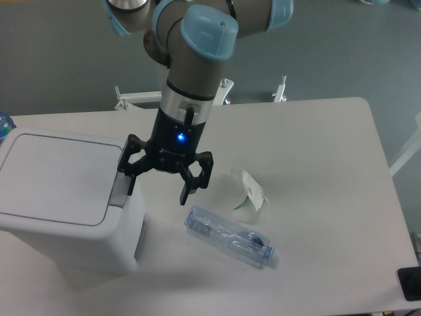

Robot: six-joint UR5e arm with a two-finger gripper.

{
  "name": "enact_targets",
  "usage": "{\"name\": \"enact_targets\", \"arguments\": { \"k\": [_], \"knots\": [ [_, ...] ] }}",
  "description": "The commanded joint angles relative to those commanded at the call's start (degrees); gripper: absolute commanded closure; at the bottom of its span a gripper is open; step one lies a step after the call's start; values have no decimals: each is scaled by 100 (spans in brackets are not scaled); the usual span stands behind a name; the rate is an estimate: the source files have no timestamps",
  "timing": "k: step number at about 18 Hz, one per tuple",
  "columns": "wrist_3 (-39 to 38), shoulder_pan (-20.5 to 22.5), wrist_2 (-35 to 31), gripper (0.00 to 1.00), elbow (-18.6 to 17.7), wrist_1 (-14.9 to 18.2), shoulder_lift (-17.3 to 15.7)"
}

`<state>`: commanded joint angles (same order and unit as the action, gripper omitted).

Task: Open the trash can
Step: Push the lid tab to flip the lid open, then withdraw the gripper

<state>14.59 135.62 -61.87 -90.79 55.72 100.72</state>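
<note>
The trash can [62, 204] is a large white boxy bin at the table's left, its flat lid down. A grey push-button latch [119, 191] sits on its right edge. My gripper [156, 187] hangs open just right of the bin, pointing down. Its left finger [129, 182] is over the latch, whether touching I cannot tell, and its right finger [186, 190] is above the table. Nothing is held between them.
A clear plastic bottle [229, 237] lies on its side right of the bin, below the gripper. A crumpled white and green wrapper [250, 192] lies just beyond it. A dark object [409, 284] sits at the table's front right corner.
</note>
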Motion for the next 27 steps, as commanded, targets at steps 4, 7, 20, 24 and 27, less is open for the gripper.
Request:
{"name": "enact_targets", "arguments": {
  "k": [4, 7, 20, 24, 27],
  "knots": [
    [-9, 0, 9, 0, 88, 9, -35],
    [-18, 0, 18, 0, 88, 9, -97],
    [1816, 571, -1140, 0, 492, -281, 289],
    [2976, 905, -1432, 0, 799, -299, 789],
    [4005, 1360, -1616, 0, 783, -308, 1133]
  ]
}}
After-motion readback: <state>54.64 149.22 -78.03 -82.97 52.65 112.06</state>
